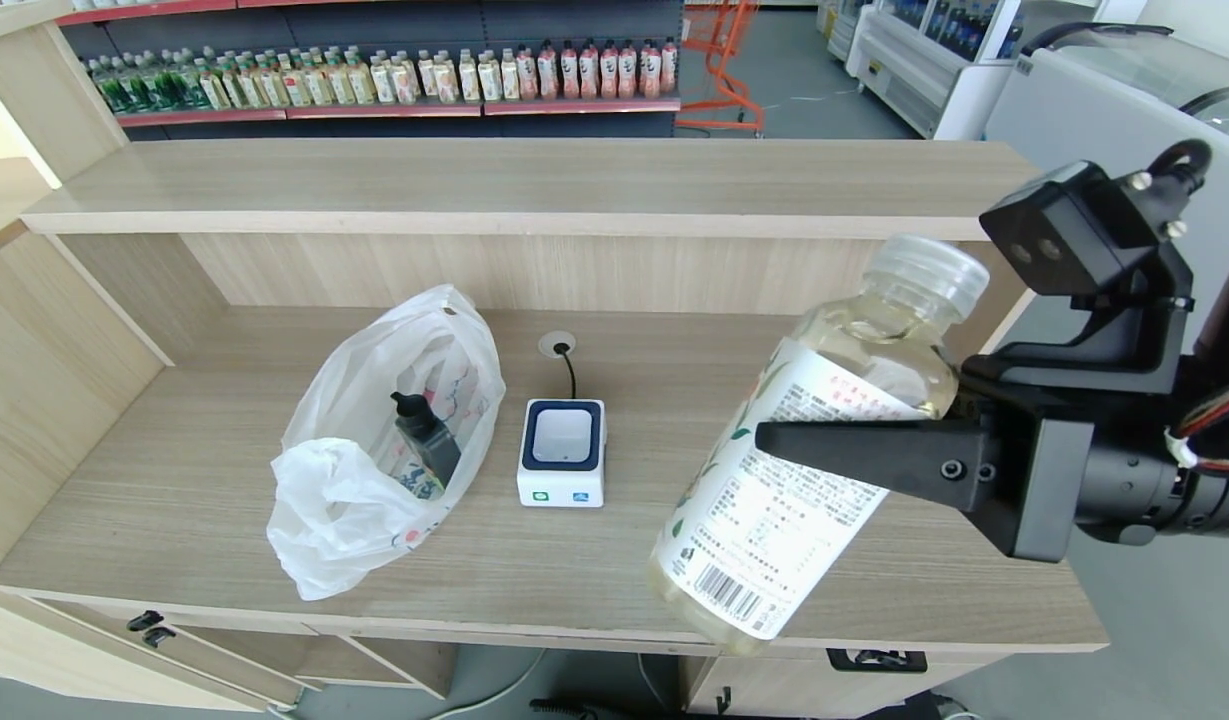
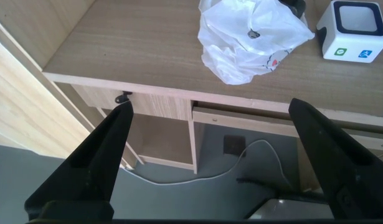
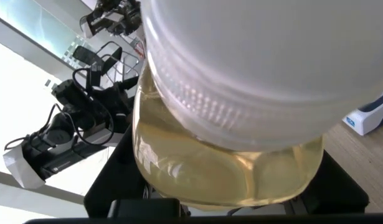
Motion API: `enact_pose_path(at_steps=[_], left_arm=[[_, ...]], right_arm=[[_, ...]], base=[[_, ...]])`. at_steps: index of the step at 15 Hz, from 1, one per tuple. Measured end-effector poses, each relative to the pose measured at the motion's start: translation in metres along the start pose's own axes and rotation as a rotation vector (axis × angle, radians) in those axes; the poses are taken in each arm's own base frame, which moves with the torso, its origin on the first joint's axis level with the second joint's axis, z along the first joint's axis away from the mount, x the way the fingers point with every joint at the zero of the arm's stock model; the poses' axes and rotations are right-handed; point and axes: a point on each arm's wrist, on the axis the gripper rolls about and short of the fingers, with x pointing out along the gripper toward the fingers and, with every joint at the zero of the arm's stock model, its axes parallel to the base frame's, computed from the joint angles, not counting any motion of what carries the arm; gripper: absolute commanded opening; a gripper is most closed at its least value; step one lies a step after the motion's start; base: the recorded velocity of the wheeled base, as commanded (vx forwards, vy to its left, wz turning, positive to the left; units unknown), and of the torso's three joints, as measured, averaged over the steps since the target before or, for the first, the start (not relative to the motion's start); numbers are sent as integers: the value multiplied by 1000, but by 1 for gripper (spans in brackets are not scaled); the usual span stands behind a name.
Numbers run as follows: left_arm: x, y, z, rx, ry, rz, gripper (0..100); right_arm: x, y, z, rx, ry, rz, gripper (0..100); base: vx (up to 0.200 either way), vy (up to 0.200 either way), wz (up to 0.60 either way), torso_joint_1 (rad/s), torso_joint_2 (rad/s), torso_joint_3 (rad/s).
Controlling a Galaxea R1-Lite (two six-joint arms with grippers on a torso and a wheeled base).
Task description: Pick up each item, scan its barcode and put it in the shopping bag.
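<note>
My right gripper (image 1: 809, 435) is shut on a clear bottle (image 1: 774, 500) of pale yellow drink with a white label. It holds the bottle tilted above the counter's right front, cap up and away, barcode (image 1: 726, 592) low and facing me. In the right wrist view the bottle's cap (image 3: 260, 56) sits close to the lens. The white scanner (image 1: 563, 465) stands at mid-counter, left of the bottle. The white plastic shopping bag (image 1: 374, 440) lies left of the scanner with a dark bottle (image 1: 426, 440) inside. My left gripper (image 2: 210, 155) hangs open above the counter's front edge, near the bag (image 2: 247, 37).
A raised ledge (image 1: 524, 185) runs behind the counter and a wooden side wall (image 1: 44, 340) closes its left end. The scanner's cable goes to a grommet hole (image 1: 557, 344). Bare countertop (image 1: 174, 470) lies left of the bag. A drawer front (image 2: 241, 115) sits under the counter edge.
</note>
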Motion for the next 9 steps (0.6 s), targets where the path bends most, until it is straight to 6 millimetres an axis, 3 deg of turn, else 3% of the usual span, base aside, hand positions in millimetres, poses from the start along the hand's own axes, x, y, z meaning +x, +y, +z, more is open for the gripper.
enact_pose_path(at_steps=[9], left_arm=[[0, 0, 0, 0, 0, 0, 100]], right_arm=[[-6, -6, -3, -60, 2, -42, 0]], base=[[0, 0, 0, 0, 0, 0]])
